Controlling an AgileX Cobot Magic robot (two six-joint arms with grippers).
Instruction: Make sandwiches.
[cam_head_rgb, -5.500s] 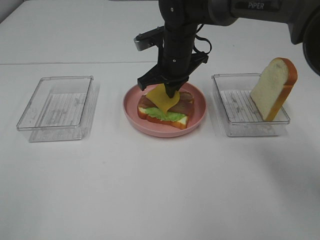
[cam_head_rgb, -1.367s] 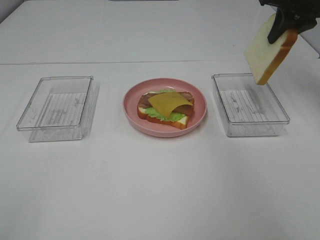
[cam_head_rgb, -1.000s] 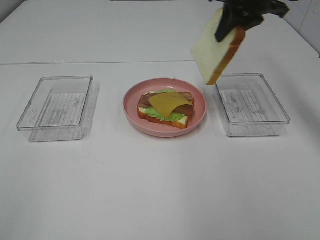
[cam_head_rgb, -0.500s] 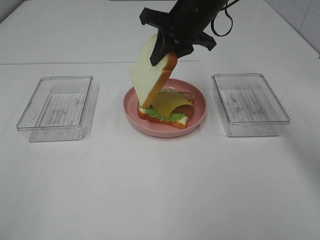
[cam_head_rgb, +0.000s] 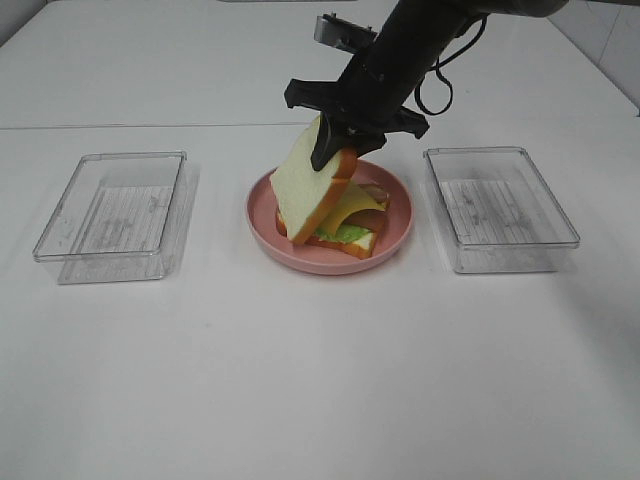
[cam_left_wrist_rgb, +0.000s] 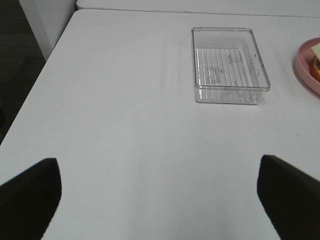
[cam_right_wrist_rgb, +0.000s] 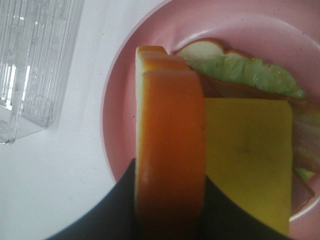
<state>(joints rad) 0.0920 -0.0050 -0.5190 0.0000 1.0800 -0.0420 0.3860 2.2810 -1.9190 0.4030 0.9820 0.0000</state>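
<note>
Nearly done: cheese (cam_head_rgb: 352, 207) already stacked on plate (cam_head_rgb: 396, 238) at frame centre, top slice (cam_head_rgb: 308, 182) pinched tilted in right hand (cam_head_rgb: 334, 152), unplaced; left hand (cam_left_wrist_rgb: 160, 197) wide open, empty.

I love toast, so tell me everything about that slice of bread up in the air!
The bread is a thick toy slice, white on its face with an orange-brown crust all round, looking like soft foam. The right tool pinches its top edge, so it hangs tilted, nearly on end, over the left side of the pink plate. Its low edge comes down beside the cheese, though whether they touch is unclear.
</note>
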